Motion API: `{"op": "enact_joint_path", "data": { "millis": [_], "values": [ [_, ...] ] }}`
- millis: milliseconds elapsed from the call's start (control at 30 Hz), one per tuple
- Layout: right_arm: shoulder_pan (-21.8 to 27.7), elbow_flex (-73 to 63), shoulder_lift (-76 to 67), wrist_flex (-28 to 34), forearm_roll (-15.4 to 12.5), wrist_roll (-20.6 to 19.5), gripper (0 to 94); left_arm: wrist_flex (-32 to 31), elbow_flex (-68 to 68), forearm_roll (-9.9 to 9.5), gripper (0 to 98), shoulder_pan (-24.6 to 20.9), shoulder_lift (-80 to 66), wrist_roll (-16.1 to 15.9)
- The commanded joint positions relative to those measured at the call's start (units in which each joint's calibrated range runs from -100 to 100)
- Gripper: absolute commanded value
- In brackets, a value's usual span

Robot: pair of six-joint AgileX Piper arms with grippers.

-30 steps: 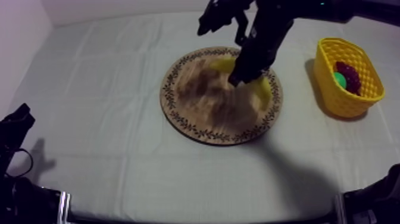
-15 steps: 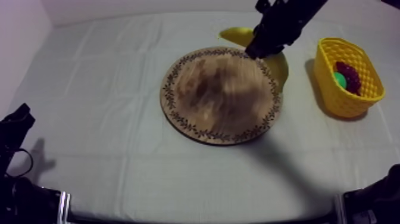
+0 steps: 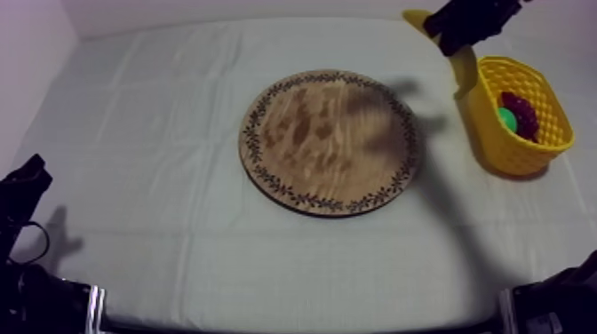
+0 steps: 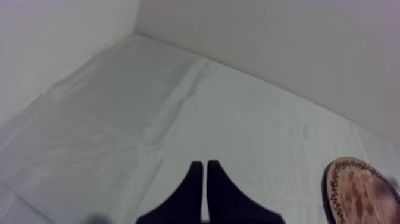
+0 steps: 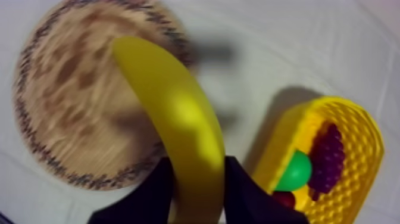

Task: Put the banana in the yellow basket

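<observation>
— Where is the banana (image 5: 184, 119) to be found?
— It is clamped between the two black fingers (image 5: 161, 184) of the right gripper (image 5: 199, 173) and held above the table. From the fingertips it is seen to curve outward over the patterned rim of the round wooden board (image 3: 329, 142).
— And the yellow basket (image 3: 511, 151)?
— It is set just beside that gripper, on the side away from the board. One end of the banana is seen close against the basket's nearer wall, outside the rim; whether the two touch cannot be told. A bunch of grapes (image 5: 327, 158), a green fruit (image 5: 296, 171) and a small red fruit (image 5: 286, 198) are held inside.
— The left gripper (image 4: 205, 170)?
— Its fingers are pressed together as a narrow wedge, with nothing between them, low over the grey-white cloth (image 4: 119, 119) and well apart from the banana.
</observation>
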Motion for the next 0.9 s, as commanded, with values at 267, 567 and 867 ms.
{"op": "enact_joint_path", "data": {
  "millis": [267, 567, 867],
  "values": [
    [10.62, 1.77, 1.46, -1.79, -0.08, 0.87, 19.5, -0.01, 0.03, 0.02, 0.1, 0.01, 0.0, 0.0],
    [18.18, 2.46, 1.47, -1.22, 0.67, 0.72, 20.4, -0.01, 0.03, 0.02, 0.1, 0.01, 0.0, 0.0],
    [19.99, 4.03, 3.58, -4.2, 2.42, 0.52, 21.6, -0.01, 0.03, 0.02, 0.1, 0.01, 0.0, 0.0]
  ]
}}
